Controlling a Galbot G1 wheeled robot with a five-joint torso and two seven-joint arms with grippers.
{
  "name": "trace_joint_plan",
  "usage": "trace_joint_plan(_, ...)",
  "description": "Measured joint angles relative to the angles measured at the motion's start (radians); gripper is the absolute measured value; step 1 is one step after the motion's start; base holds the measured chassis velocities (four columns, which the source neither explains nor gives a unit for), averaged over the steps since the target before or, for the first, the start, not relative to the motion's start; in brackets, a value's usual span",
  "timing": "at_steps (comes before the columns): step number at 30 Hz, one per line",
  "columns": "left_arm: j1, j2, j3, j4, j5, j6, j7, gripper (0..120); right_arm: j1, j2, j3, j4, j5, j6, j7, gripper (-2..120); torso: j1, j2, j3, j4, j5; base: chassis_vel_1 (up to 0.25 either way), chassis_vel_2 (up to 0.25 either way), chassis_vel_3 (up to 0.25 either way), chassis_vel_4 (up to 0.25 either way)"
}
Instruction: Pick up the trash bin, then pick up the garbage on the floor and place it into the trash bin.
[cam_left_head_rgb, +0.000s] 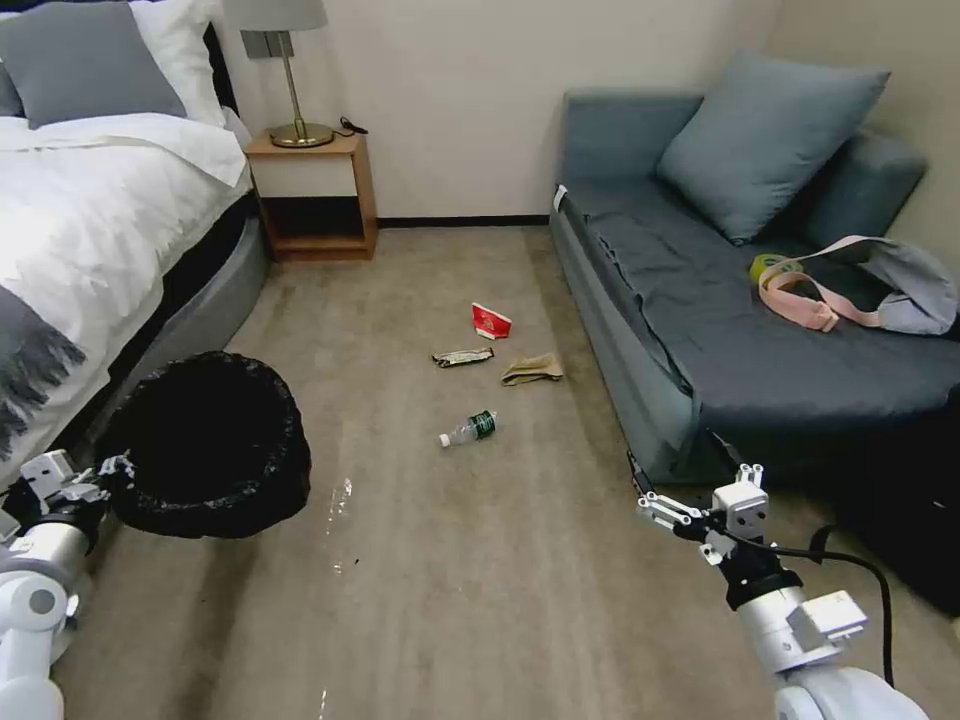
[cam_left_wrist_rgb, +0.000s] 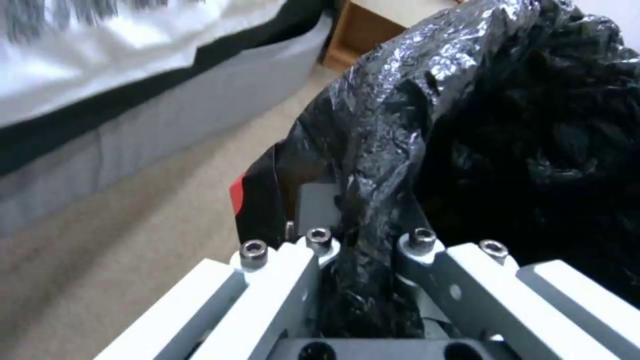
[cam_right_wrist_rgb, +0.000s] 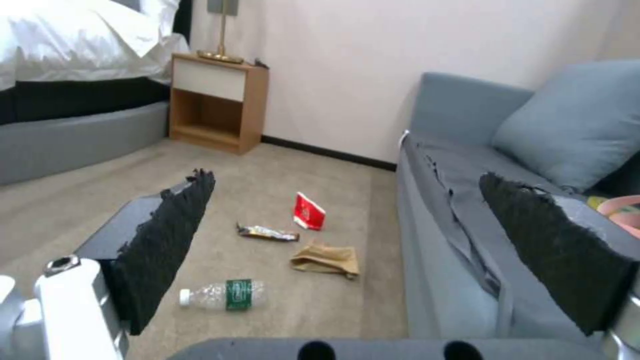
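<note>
The round trash bin lined with crinkled black plastic (cam_left_head_rgb: 210, 445) hangs clear of the beige carpet (cam_left_head_rgb: 450, 590), beside the bed. The left gripper (cam_left_wrist_rgb: 363, 240) holds it, jaws clamped on the bag-covered rim. The right gripper (cam_right_wrist_rgb: 347, 250) hovers by the sofa, jaws wide apart. 4 litter pieces lie on the carpet between bed and sofa: crumpled brown paper bag (cam_left_head_rgb: 533, 369), clear plastic bottle with green label (cam_left_head_rgb: 469, 429), red-white folded carton (cam_left_head_rgb: 490, 321), dark silvery snack wrapper (cam_left_head_rgb: 463, 357).
</note>
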Motion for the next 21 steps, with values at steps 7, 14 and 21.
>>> trace_joint_plan(7,-0.005,0.016,-0.005,0.001,-0.006,-0.001,-0.001,4,0.0,0.0,-0.001,0.0,0.001,0.005,-0.008,100,0.0,0.0,0.0,-0.0001,0.0,-0.105,0.097,0.09,-0.099)
trace_joint_plan(14,-0.005,0.011,0.002,-0.002,-0.006,-0.001,-0.001,4,-0.001,0.0,-0.001,0.001,0.001,0.008,-0.012,100,0.0,0.0,0.0,-0.0003,0.0,-0.145,0.145,0.147,-0.136)
trace_joint_plan(21,-0.007,0.007,0.003,-0.003,-0.006,-0.001,-0.002,4,0.0,0.0,0.001,0.001,0.002,0.009,-0.013,100,0.0,0.0,0.0,-0.0001,0.0,-0.122,0.142,0.115,-0.127)
